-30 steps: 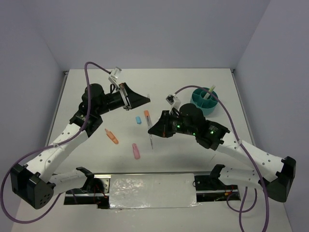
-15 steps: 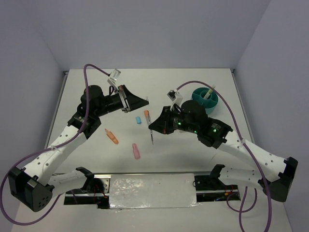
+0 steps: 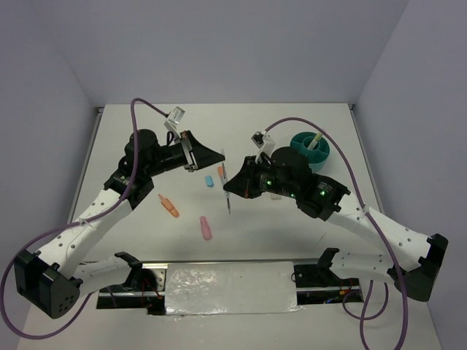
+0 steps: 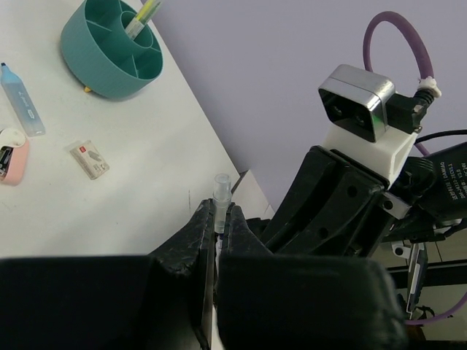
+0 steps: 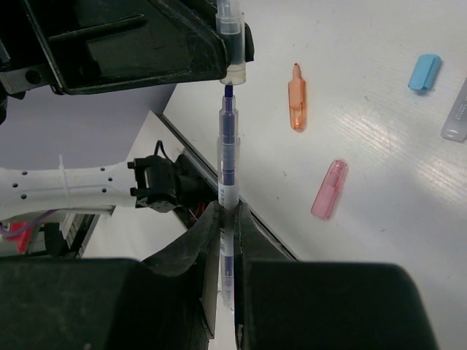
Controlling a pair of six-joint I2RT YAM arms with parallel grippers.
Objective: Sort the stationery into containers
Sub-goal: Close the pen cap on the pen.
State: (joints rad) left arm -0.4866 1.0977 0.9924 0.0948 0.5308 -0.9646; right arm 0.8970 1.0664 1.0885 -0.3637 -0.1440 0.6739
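Note:
My left gripper (image 3: 221, 156) is shut on a clear pen cap (image 4: 220, 198), held above the table's middle. My right gripper (image 3: 233, 187) is shut on a thin clear pen (image 5: 228, 149) with blue ink. The pen's tip sits right at the mouth of the cap (image 5: 232, 45), in line with it. The teal organiser (image 3: 299, 140) stands at the back right with a yellow pen in one compartment. On the table lie an orange highlighter (image 3: 168, 206), a pink one (image 3: 206, 228), a small blue cap (image 3: 209, 180) and another orange item (image 3: 220, 172).
The left wrist view shows the organiser (image 4: 102, 69), a blue highlighter (image 4: 20, 98), a pink sharpener (image 4: 11, 154) and a white eraser (image 4: 90, 159) on the table. Walls close the table at the back and sides. A foil strip lies at the near edge between the arm bases.
My right gripper has lifted the pen a little higher and moved it slightly toward my left gripper. The pen's tip now meets the cap. The left gripper shifted only slightly.

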